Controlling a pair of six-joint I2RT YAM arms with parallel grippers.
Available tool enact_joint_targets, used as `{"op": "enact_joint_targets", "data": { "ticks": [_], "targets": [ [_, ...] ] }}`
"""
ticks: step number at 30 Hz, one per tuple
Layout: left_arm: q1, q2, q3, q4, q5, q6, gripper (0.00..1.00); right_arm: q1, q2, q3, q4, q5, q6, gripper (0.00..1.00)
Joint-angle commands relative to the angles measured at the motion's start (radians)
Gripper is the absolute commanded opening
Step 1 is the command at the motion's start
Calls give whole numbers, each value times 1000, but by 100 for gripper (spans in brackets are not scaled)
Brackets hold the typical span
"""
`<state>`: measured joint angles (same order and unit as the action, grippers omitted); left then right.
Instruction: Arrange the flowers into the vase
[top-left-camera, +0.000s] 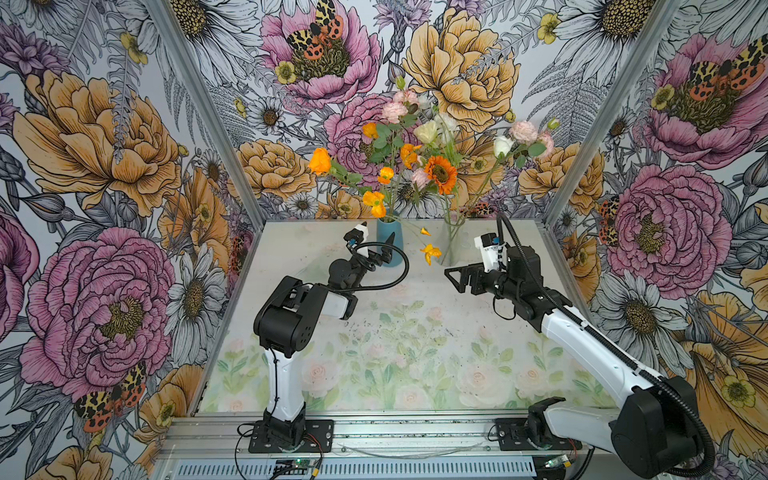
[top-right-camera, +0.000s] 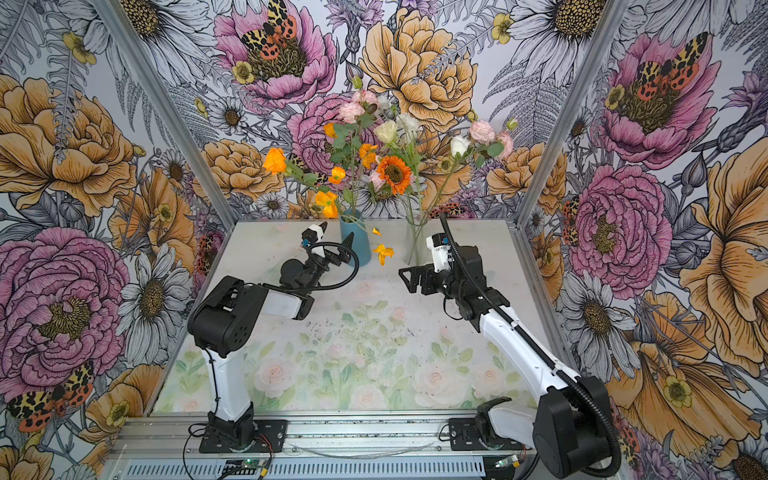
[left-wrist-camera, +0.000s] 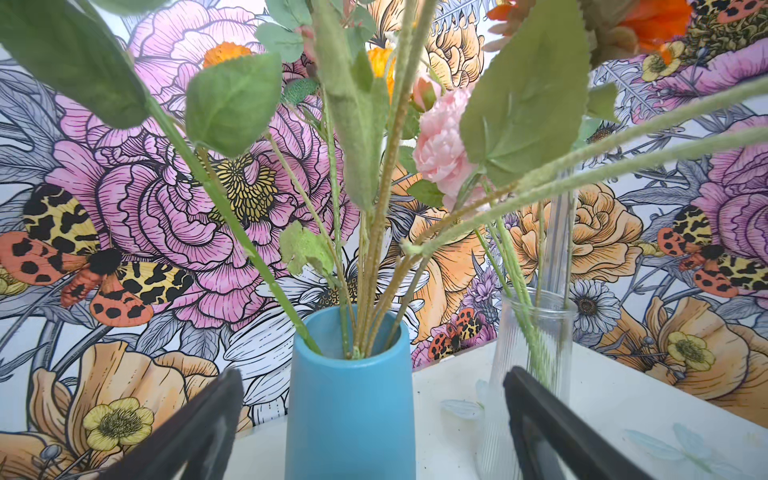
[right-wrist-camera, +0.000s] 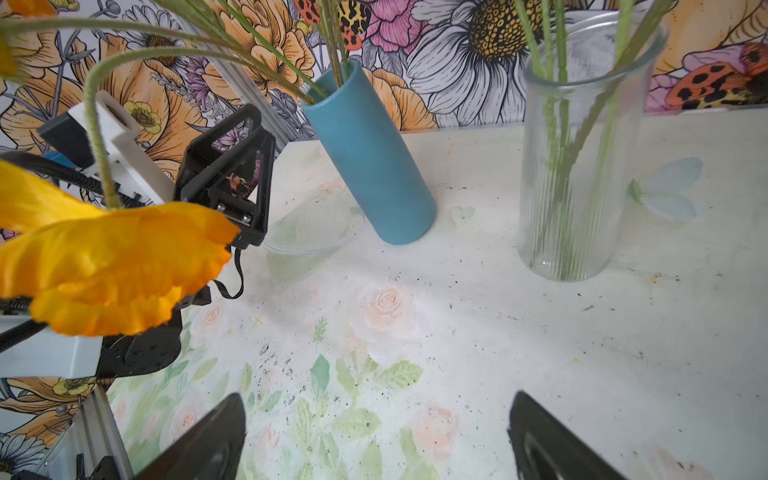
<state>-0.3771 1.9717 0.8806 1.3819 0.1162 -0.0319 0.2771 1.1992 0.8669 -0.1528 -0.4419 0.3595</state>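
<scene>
Both top views show a blue vase (top-left-camera: 395, 237) and a clear ribbed glass vase (top-left-camera: 451, 247) standing upright at the back of the table. The flowers (top-left-camera: 440, 174) stand in both, with orange, pink and cream-white blooms on long green stems. One orange bloom (top-left-camera: 430, 252) droops between the vases. My left gripper (top-left-camera: 384, 251) is open just in front of the blue vase (left-wrist-camera: 351, 395), with a finger on each side of it and no contact. My right gripper (top-left-camera: 453, 280) is open above the table, in front of the glass vase (right-wrist-camera: 577, 166). Neither gripper holds anything.
Flower-print walls and metal frame posts (top-left-camera: 212, 120) close in the back and sides. A clear shallow dish (right-wrist-camera: 307, 232) lies by the blue vase's foot. Dark crumbs (top-left-camera: 374, 328) dot the rose-print tabletop. The front rail (top-left-camera: 415, 432) carries both arm bases.
</scene>
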Motion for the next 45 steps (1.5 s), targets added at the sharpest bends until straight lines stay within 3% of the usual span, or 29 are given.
{"op": "enact_joint_targets", "data": {
  "ticks": [1,5,9,10,12,14,17,20,24,28,31,35,37,39,40,43,45],
  "targets": [
    [11,-75,-72,31,4,-52,98,-18,-58,-29,9,-5,35,99],
    [-32,-241,-265,30,-100,-26,99,-61,-146,-94,-6,-6,69,99],
    [-88,-512,-504,-66,-288,-3,99,-106,-280,-160,-88,132,113,98],
    [-105,-605,-531,-183,-370,3,98,-120,-317,-174,-112,177,117,98],
    [-142,-869,-512,-666,-543,12,99,-157,-393,-211,-151,240,118,99],
    [-179,-1057,-481,-965,-711,7,99,-195,-446,-240,-163,260,133,99],
    [-186,-1315,-488,-1240,-837,-16,99,-214,-485,-261,-178,312,141,100],
    [-108,-1448,-507,-1388,-897,-61,99,-220,-472,-265,-174,446,119,99],
    [89,-1359,-564,-1357,-818,-135,99,-234,-391,-213,-161,670,-8,100],
    [148,-1141,-618,-1097,-828,-82,99,-243,-318,-265,-7,806,-125,99],
    [176,-976,-684,-771,-798,2,99,-243,-311,-409,243,792,-192,99],
    [255,-770,-711,-430,-636,86,99,-243,-292,-642,690,743,-245,99],
    [307,-682,-705,-314,-536,69,99,-244,-252,-681,777,716,-268,100],
    [354,-634,-688,-313,-403,14,98,-243,-197,-695,828,676,-300,99],
    [353,-587,-685,-273,-392,24,99,-243,-171,-701,868,664,-304,99],
    [343,-351,-703,28,-277,73,99,-243,-84,-734,1034,642,-300,99],
    [300,-428,-646,-183,-304,119,98,-243,-31,-729,1098,629,-305,100]
  ]
}}
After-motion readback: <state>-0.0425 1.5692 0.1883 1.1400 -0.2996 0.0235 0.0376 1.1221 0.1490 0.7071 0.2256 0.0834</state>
